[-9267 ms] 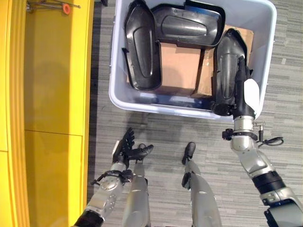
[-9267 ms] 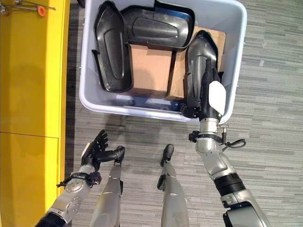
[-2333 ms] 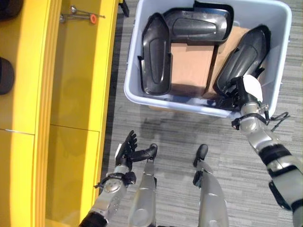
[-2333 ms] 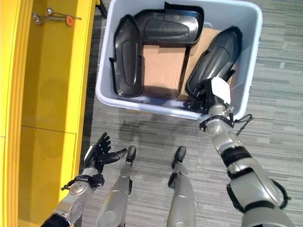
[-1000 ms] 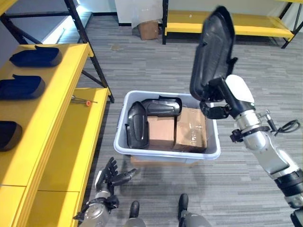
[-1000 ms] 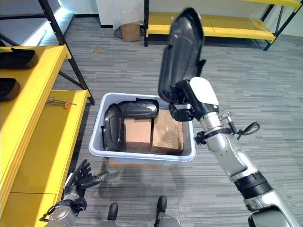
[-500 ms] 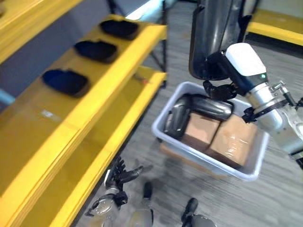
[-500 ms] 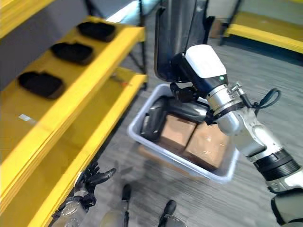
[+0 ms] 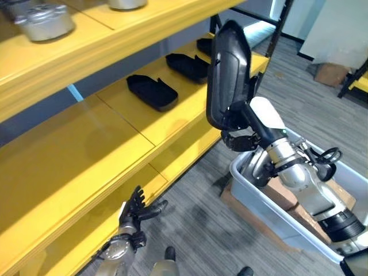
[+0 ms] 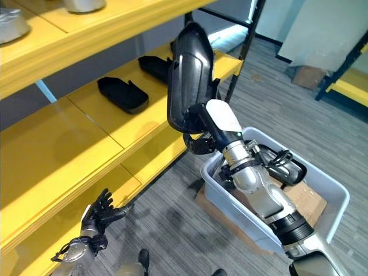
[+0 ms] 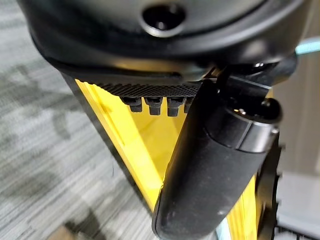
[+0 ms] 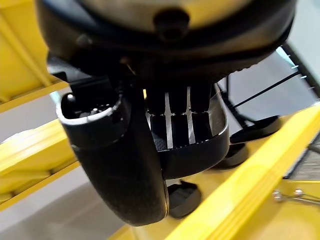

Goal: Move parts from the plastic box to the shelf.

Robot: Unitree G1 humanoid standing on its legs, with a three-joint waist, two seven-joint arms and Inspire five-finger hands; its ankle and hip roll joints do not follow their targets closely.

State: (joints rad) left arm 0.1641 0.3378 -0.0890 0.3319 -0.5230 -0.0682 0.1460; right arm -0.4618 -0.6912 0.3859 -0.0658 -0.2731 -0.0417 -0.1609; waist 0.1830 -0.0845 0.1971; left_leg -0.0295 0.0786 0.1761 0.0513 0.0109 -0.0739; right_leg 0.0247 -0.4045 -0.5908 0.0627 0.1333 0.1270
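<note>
Right hand: raised above the plastic box, fingers and thumb curled round the lower end of a black moulded part; white cover on the back of the hand.
Held part: long black plastic shell, upright, its top higher than the yellow shelf's middle board, just in front of that board's edge.
Plastic box: pale grey tub on the floor, right of the shelf; brown cardboard lies inside it; another dark part is partly hidden in it behind the right arm.
Yellow shelf: several boards; the middle board carries three black parts in a row.
Nearest shelved part: flat on the middle board, left of the held part, well apart from it.
Further shelved parts: behind it along the same board, partly covered by the held part.
Top board: grey metal pieces near its edge.
Left hand: low beside the shelf's bottom board, fingers spread and straight, holding nothing.
Writing: none legible on any part, box or shelf.
</note>
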